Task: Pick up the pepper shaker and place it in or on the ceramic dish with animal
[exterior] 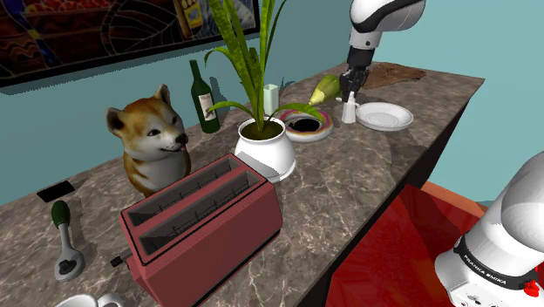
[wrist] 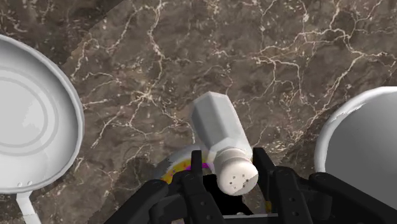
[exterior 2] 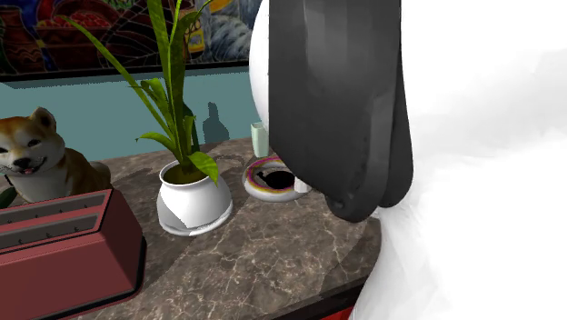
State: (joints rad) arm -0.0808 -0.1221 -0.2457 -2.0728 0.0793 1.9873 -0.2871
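By the plate (exterior: 385, 116), shoulder view: the shaker (exterior: 350, 112) stands upright on the counter (exterior: 366, 174), just beside the plate on the side facing the dish. Not lifted yet, by the look of it.
Dish, shoulder view: the rainbow-rimmed dish (exterior: 307, 127) sits near the plate, just beyond the shaker, and nothing white lies in its dark hollow. The placing is all to come.
Gripper, shoulder view: the gripper (exterior: 350, 94) hangs straight down over the shaker, fingertips level with its cap.
Arm, shoulder view: the arm (exterior: 370, 26) drops in from above the plate, wrist vertical.
Dish, second exterior view: the dish (exterior 2: 273, 188) shows part of its rim and hollow, with no shaker in that part.
Arm, second exterior view: a thick dark-and-white link (exterior 2: 336, 100) looms right up against the camera.
Shaker, wrist view: the shaker (wrist: 222, 137) is white, base down on the marble, its holed cap sitting between the black fingers (wrist: 198, 164).
Fingers, wrist view: spread, one on each side of the cap. One looks about to brush it and the other stands a sliver off, so no firm pinch that I can make out.
Plate, wrist view: the plate (wrist: 35, 121) lies off to one side of the gripper, and a sliver of the dish rim (wrist: 177, 167) peeks out just under the fingers.
Progress: lined up for the grab. Squeeze, lift, carry and set-down all remain.
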